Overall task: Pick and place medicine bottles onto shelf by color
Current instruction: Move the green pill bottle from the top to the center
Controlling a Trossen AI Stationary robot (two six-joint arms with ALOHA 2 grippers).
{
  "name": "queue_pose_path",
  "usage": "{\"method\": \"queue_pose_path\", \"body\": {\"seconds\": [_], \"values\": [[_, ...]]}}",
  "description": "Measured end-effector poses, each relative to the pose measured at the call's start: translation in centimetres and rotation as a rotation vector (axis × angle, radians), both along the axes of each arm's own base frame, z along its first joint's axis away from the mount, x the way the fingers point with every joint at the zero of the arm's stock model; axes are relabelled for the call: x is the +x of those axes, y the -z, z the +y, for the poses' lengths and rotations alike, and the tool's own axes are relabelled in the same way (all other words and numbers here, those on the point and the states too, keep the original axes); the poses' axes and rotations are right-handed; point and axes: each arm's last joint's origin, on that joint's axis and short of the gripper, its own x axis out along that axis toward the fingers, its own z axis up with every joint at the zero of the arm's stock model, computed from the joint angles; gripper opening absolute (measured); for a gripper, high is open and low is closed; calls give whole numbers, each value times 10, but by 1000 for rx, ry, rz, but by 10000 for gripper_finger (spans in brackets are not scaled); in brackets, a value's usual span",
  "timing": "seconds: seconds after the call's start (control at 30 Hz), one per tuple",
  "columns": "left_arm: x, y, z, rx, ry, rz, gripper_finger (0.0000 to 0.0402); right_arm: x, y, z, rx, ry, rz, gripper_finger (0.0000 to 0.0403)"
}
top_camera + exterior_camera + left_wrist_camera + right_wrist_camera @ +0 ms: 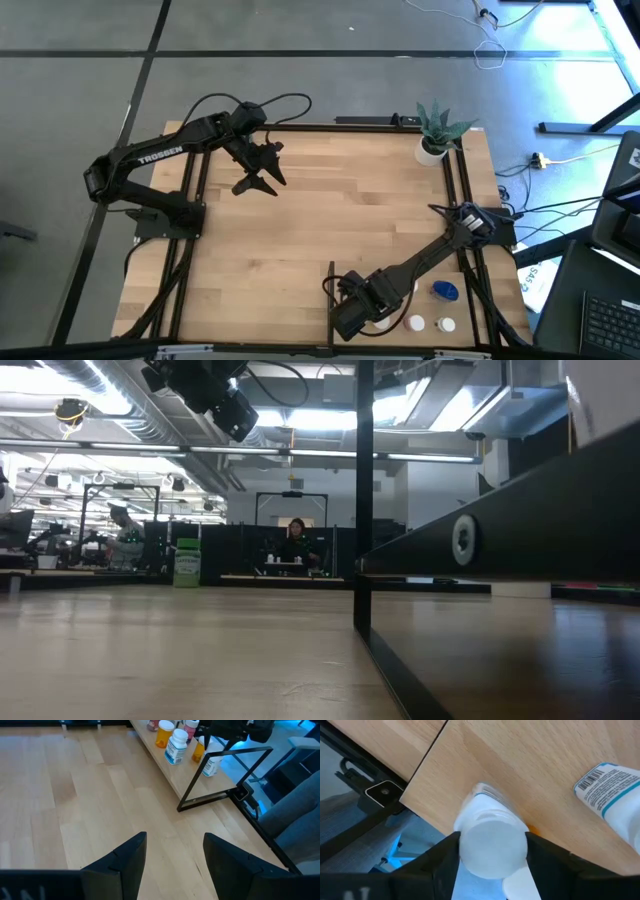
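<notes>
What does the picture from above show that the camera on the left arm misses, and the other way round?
Only the overhead picture shows the potted plant, the blue bottle and the left pincer hanging over the bare table.

Only the left wrist picture shows orange bottles and a white bottle's label from the side.

Both show the wooden table, the black frame and the right pincer down among the bottles.

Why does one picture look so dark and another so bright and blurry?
Low view: bright ceiling lights behind, so the black frame and rail show only as silhouettes. Right wrist view: a white bottle cap sits so close between the fingers that it blurs. High view: blue glare on the floor at top right.
</notes>
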Motion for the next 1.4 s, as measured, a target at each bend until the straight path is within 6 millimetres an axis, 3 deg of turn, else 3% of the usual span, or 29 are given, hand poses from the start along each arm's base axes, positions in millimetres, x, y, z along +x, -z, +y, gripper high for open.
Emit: {"method": "queue_pose_path", "body": {"seconds": [1.0, 1.4], "values": [[0, 0, 0, -2, -1, 2, 190, 7, -2, 1, 57, 1, -48, 225], [-1, 1, 0, 14, -21, 22, 190, 4, -16, -8, 19, 25, -94, 225]]}}
